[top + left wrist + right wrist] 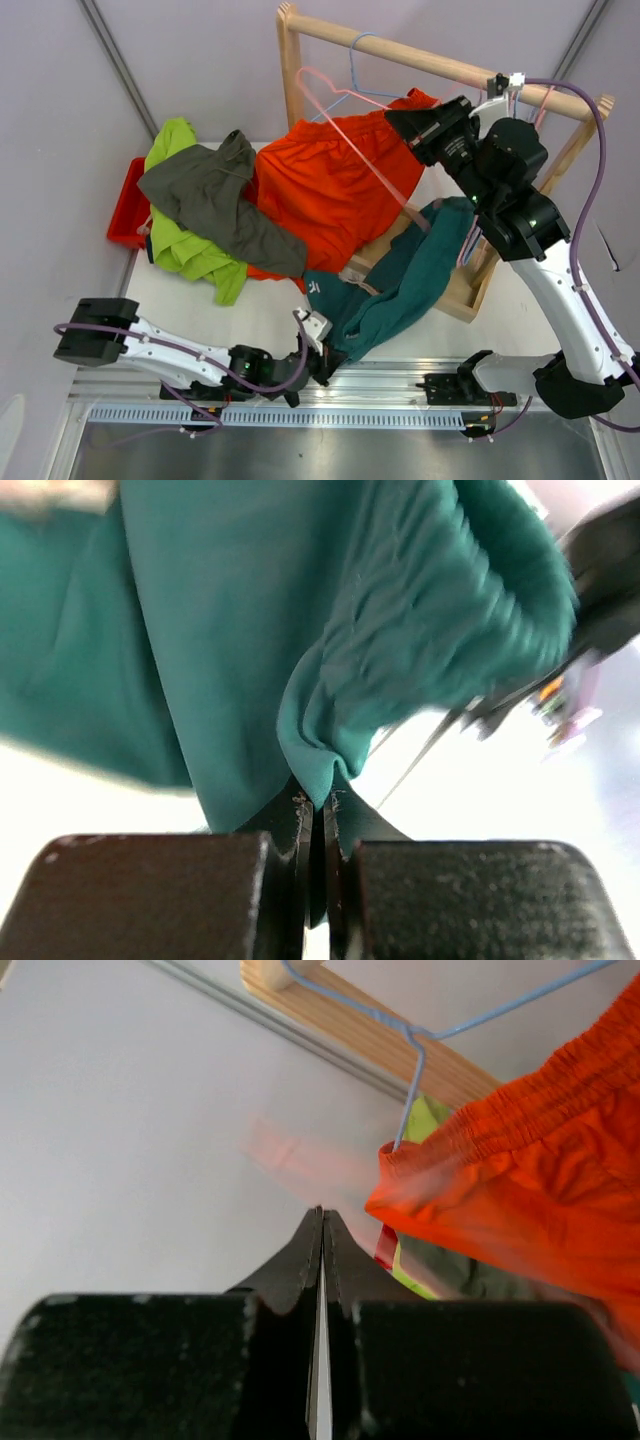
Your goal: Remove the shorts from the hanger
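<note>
Teal shorts (pixel 330 660) are pinched in the closed left hand (pixel 318 805); right hand (pixel 322 1225) closed, empty.

White tabletop (pixel 260 310) carries a light wooden hanger rack (pixel 455 295), a red plastic bin (pixel 128 205) at its left edge, and lime shorts (pixel 190 250), grey shorts (pixel 215 205) heaped together; orange shorts hang on a blue hanger from the rack.

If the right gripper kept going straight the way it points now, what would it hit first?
Probably nothing close. In the wrist view the right gripper, shut with nothing between its fingers, aims at bare pale wall; the orange shorts and blue hanger lie right of that line, the wooden rail above. Depth is unclear.
</note>
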`<action>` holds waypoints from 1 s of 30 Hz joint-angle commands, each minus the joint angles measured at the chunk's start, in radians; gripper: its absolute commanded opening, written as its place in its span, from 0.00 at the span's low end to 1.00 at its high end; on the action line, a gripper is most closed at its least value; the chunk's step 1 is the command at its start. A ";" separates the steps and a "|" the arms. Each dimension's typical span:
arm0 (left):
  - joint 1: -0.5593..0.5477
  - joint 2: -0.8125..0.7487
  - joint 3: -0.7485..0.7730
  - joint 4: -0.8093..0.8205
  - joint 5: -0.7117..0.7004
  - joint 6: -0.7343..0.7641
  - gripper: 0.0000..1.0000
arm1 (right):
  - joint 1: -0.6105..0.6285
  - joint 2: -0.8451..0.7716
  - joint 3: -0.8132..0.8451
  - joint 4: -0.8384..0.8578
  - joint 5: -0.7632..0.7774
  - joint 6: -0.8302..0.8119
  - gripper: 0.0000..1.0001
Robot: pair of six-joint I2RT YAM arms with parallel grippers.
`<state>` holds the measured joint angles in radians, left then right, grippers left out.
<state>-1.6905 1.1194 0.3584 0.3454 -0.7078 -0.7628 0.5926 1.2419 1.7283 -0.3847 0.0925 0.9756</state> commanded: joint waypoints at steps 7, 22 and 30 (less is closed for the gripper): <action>0.001 0.101 0.270 -0.161 -0.104 0.170 0.00 | 0.055 -0.134 -0.059 0.208 -0.025 0.080 0.00; -0.052 0.123 0.362 -0.230 0.090 0.265 0.00 | 0.095 -0.018 -0.007 -0.058 -0.132 -0.104 0.00; -0.340 0.142 1.091 -0.917 -0.151 0.567 0.00 | 0.122 0.013 -0.033 -0.281 -0.174 -0.230 0.84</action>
<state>-1.9903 1.3220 1.1942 -0.3569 -0.7181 -0.3504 0.6979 1.2873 1.7069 -0.5701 -0.0811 0.8185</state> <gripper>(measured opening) 0.037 0.815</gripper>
